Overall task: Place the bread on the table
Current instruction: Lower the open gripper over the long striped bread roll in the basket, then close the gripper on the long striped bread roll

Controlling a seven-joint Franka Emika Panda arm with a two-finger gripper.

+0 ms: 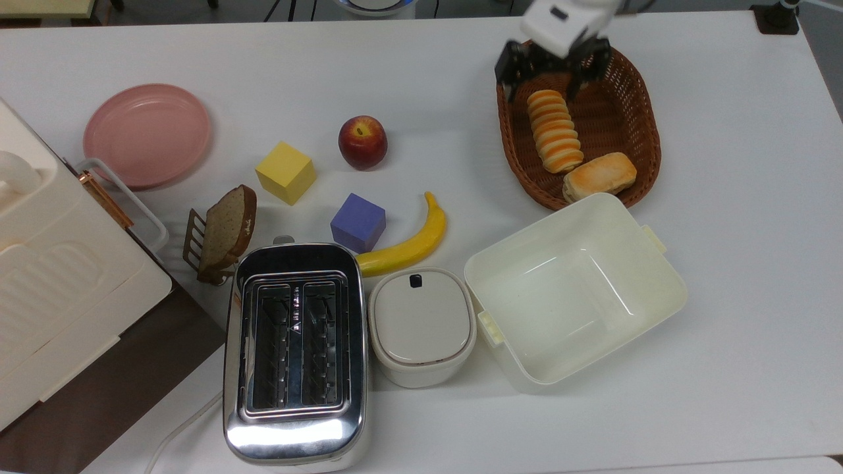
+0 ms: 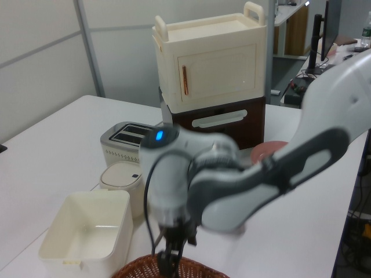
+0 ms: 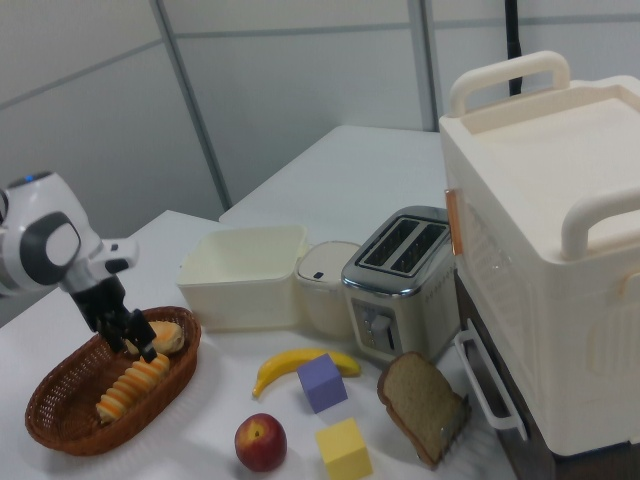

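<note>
The black pincer (image 1: 552, 74) hangs spread wide over the far end of the orange-and-cream ridged bread (image 1: 554, 131), which lies in the brown wicker basket (image 1: 642, 118) beside a golden bun (image 1: 599, 176) on the white table (image 1: 744, 263).

On the table (image 1: 737, 217) sit one basket (image 1: 632, 85), two breads in it, one banana (image 1: 411, 245), one apple (image 1: 362, 141), two cubes, one plate (image 1: 147, 134), one toaster (image 1: 295, 352), and seemingly one toast slice (image 1: 227, 227).
</note>
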